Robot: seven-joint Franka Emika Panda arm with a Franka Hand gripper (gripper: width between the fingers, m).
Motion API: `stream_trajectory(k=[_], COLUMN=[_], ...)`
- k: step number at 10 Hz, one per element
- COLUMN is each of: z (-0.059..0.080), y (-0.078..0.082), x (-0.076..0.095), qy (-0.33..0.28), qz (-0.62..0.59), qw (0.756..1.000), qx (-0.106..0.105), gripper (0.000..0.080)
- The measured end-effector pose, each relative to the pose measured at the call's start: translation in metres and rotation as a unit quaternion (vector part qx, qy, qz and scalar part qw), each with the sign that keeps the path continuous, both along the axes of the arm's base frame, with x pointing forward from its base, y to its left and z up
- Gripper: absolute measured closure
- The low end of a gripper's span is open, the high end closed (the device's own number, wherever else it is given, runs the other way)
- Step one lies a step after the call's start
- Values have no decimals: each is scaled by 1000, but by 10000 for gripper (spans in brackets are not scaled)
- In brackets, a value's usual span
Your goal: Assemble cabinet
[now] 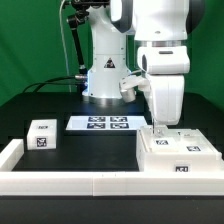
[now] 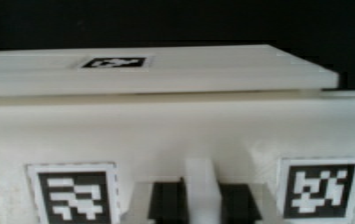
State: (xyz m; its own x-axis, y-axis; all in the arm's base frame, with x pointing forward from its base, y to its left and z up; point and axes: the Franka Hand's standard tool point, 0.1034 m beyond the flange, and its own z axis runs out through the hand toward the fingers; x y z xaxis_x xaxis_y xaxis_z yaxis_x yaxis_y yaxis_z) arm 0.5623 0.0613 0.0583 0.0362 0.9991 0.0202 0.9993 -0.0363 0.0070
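Assembly is judged barely begun: the cabinet body (image 1: 180, 156) is set to the exterior view's right of the marker board (image 1: 100, 123), a panel block (image 1: 42, 135) lies loose off the board's opposite end, and the fingers of the gripper (image 1: 160, 128), poised at the body, are set nearly closed.

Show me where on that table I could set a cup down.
Bare tabletop lies between the small block and the cabinet body, from marker board to front rail. Crowded on the exterior view's right: gripper at the cabinet body.

White cabinet (image 1: 176, 158), black-and-white tags (image 2: 76, 195), black table (image 1: 90, 150)
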Motion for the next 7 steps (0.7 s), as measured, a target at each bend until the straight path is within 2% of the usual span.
stream_trajectory(k=[3, 7], z=[-1, 0], y=[-1, -1], x=[18, 18], qy=[3, 7], qz=[0, 1], qw=[1000, 1000], qx=[0, -2], gripper=[731, 731])
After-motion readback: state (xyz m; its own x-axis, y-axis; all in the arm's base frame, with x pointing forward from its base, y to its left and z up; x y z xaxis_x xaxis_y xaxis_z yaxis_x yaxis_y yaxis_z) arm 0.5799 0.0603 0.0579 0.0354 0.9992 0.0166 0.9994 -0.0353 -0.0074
